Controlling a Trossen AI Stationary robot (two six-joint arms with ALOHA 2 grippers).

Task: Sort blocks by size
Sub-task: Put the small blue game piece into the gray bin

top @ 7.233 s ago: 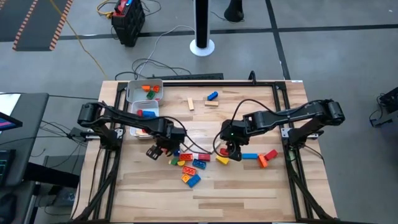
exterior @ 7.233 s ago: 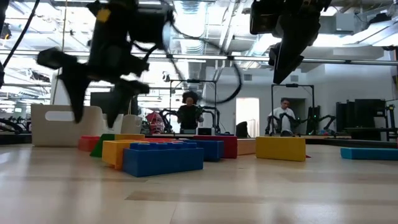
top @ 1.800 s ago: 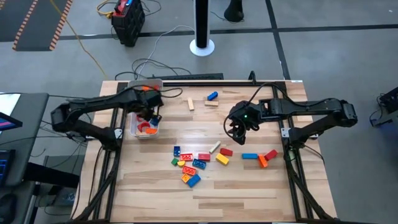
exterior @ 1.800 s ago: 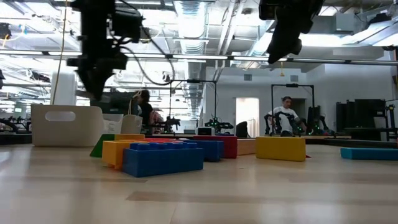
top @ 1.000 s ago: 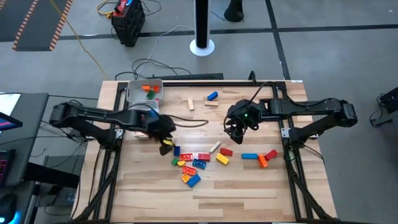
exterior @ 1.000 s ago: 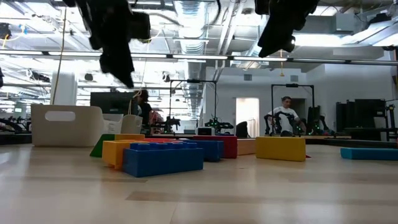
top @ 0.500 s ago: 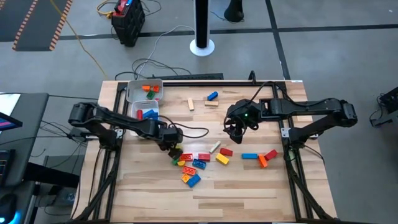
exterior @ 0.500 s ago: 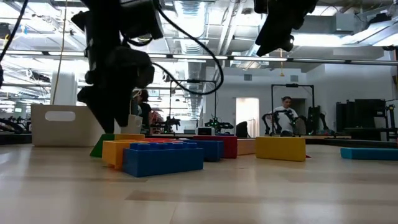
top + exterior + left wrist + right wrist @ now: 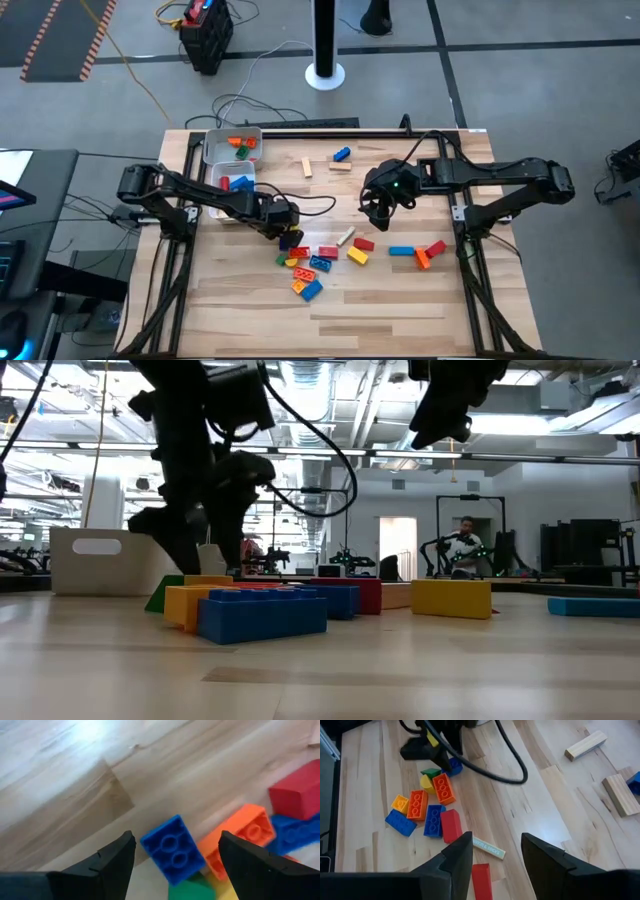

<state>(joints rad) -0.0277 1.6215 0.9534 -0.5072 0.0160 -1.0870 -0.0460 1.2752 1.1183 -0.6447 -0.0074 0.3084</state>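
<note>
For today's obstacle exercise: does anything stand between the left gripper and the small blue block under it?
Nothing visible does. The left gripper hangs open directly over the small blue block, which shows unobstructed between its fingers; an orange block lies alongside.

Pale wooden table (image 9: pixel 400 300). Left gripper (image 9: pixel 288 238) low at upper-left edge of main cluster of small plastic bricks (image 9: pixel 308 266), over a blue square brick; fingers spread apart. Right gripper (image 9: pixel 378 208) up and right of cluster, over bare wood. White rectangular trays (image 9: pixel 231 163) far up-left of cluster, holding orange, green, blue, red bricks.
</note>
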